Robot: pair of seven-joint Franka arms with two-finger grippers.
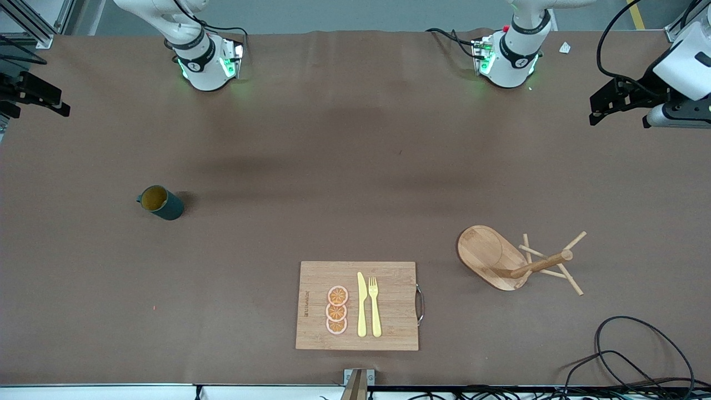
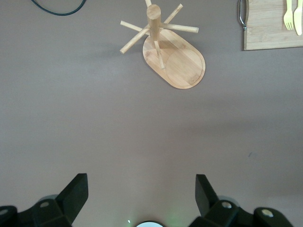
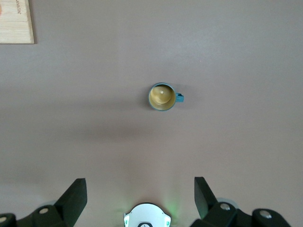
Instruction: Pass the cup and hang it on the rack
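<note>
The cup, small, stiff, probably light and slick, suits a rim-and-wall pinch; both the right gripper and the left gripper hang released, holding nothing, high over the table.

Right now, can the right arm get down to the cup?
Probably yes. The cup stands upright on bare table toward the right arm's end, nothing beside it. The right gripper hangs open above it, holding nothing, with clear space between.
</note>
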